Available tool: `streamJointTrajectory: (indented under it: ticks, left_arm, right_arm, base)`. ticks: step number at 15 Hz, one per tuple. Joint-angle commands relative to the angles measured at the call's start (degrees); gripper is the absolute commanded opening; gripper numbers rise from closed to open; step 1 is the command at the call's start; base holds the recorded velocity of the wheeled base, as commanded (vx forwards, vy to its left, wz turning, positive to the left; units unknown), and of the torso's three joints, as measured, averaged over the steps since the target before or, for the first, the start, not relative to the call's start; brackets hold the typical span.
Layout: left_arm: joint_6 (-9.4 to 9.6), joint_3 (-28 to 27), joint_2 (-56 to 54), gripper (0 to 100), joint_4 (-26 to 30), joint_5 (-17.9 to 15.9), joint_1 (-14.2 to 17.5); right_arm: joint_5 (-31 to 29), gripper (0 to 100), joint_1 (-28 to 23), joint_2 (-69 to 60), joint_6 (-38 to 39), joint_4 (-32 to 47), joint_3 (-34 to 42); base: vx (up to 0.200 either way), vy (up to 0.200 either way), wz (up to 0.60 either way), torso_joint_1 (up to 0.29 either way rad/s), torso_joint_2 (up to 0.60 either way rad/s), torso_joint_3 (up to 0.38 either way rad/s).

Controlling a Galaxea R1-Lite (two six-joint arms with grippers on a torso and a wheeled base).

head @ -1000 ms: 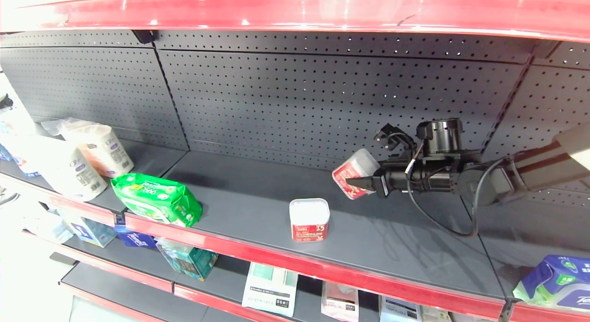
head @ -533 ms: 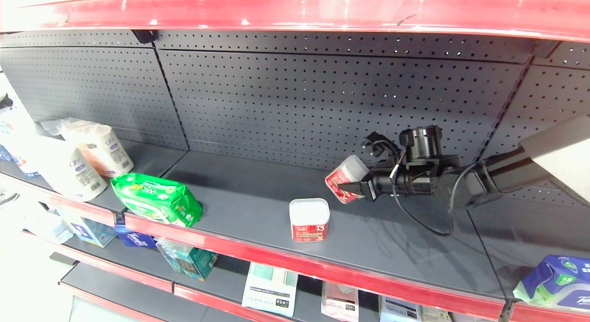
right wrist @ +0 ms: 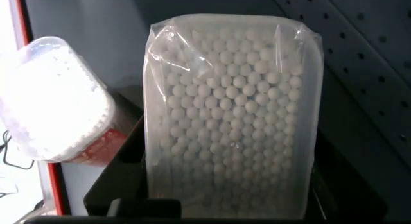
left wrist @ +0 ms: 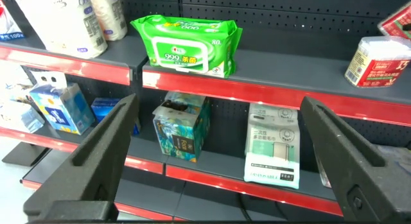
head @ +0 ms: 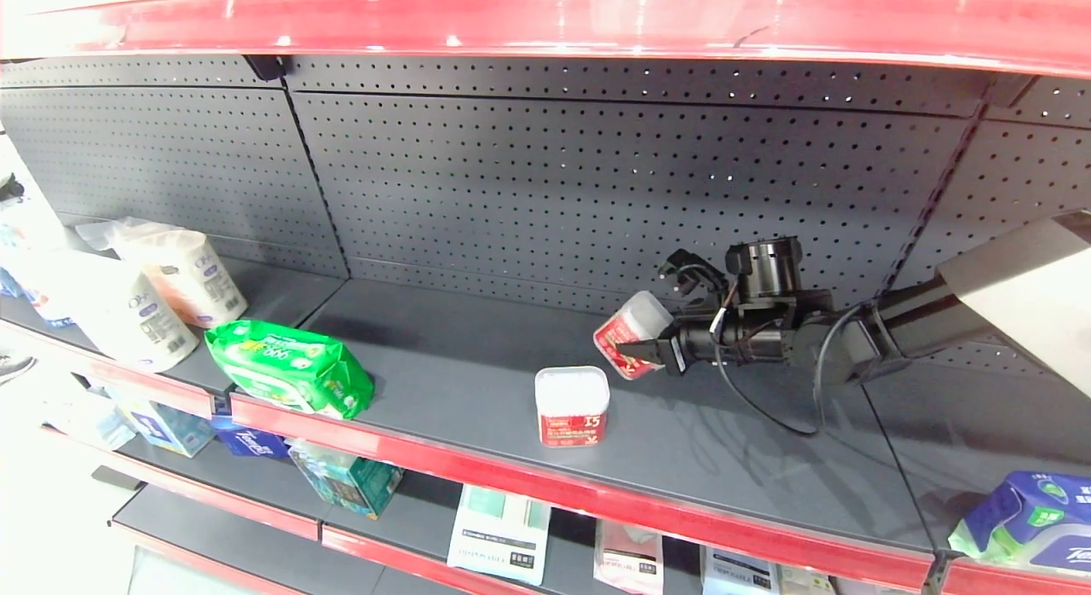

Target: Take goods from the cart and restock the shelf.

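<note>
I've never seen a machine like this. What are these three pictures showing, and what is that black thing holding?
This is a two-armed robot stocking a shop. The wide picture comes from a camera on its head; the other two from cameras on its wrists. The black thing is the right gripper, a two-fingered clamp, shut on a tilted tub of what look like cotton swabs, over the grey shelf. The right wrist view shows that tub's clear lid close up. A matching tub stands upright on the shelf; a green wipes pack and paper rolls sit further left. The left gripper is open and empty.
</note>
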State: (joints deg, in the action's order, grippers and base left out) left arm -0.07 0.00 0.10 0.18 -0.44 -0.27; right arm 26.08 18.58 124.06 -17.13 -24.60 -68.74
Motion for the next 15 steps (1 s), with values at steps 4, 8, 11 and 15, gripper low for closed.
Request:
streamJointTrajectory:
  ticks: [4,8,11,15]
  left_arm:
    - [-0.01,0.0,0.1,100,0.0,0.0,0.0]
    - [-0.01,0.0,0.1,100,0.0,0.0,0.0]
    - [-0.01,0.0,0.1,100,0.0,0.0,0.0]
    - [-0.01,0.0,0.1,100,0.0,0.0,0.0]
  right_arm:
    - [-0.1,0,1.3,-0.4,0.0,0.0,0.6]
    - [-0.3,0,2.4,-0.6,0.0,0.1,0.9]
    - [-0.4,0,3.3,-0.8,0.0,0.3,1.1]
    - [-0.8,0,3.7,-2.2,0.0,0.3,2.9]
  base:
    - [0.000,0.000,0.00,0.000,0.00,0.000]
    - [0.000,0.000,0.00,0.000,0.00,0.000]
    - [0.000,0.000,0.00,0.000,0.00,0.000]
    - [0.000,0.000,0.00,0.000,0.00,0.000]
